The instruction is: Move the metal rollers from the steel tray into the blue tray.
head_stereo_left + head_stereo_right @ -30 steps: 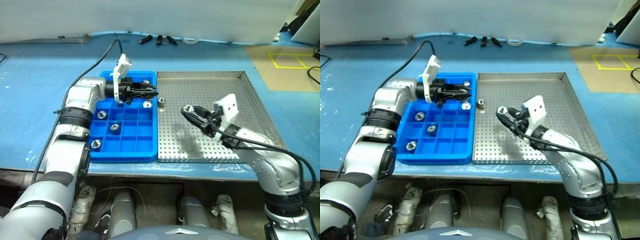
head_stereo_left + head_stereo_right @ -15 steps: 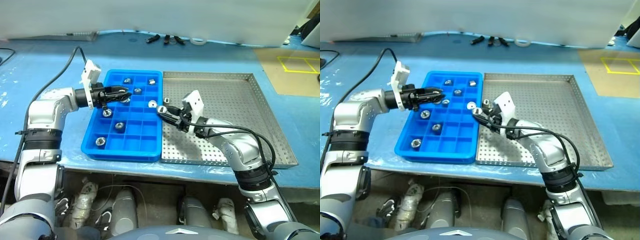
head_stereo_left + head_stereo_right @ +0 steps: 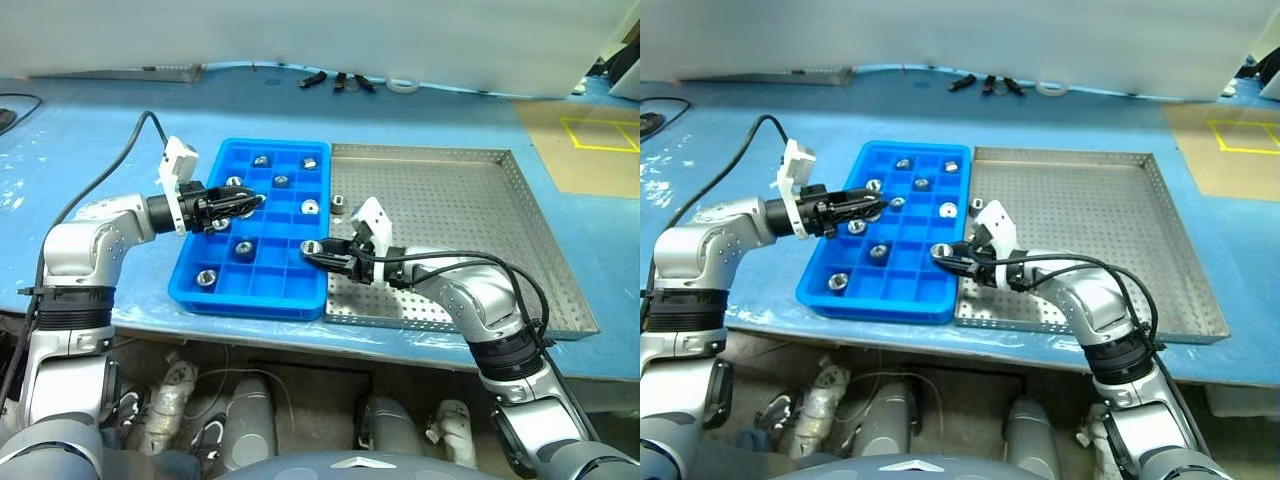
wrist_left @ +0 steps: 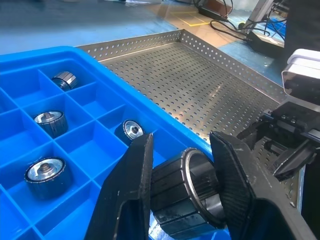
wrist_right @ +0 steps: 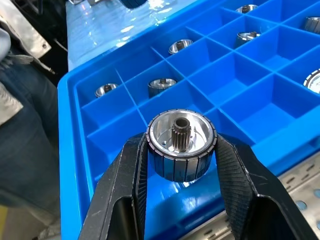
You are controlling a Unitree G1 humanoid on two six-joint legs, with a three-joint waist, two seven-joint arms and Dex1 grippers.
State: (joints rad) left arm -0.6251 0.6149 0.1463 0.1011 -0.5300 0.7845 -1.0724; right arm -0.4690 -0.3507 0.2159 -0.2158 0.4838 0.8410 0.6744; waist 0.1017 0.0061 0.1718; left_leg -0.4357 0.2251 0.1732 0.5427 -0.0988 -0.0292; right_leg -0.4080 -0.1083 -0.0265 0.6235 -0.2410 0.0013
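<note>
Two ribbed metal rollers (image 5: 181, 146) gripped above gridded blue tray (image 3: 200, 262).

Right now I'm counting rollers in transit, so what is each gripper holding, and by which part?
Each holds one metal roller by its ribbed sides: the left gripper clamps a roller, the right gripper another roller, above the blue tray.

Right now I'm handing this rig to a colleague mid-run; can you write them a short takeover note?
Left gripper: shut on a roller, over the blue tray.
Right gripper: shut on another roller, over the blue tray's edge nearest the steel tray.
Done: several rollers already sit in separate compartments of the blue tray.
Left: set down both held rollers, then fetch the last roller standing in the steel tray by the blue tray.
</note>
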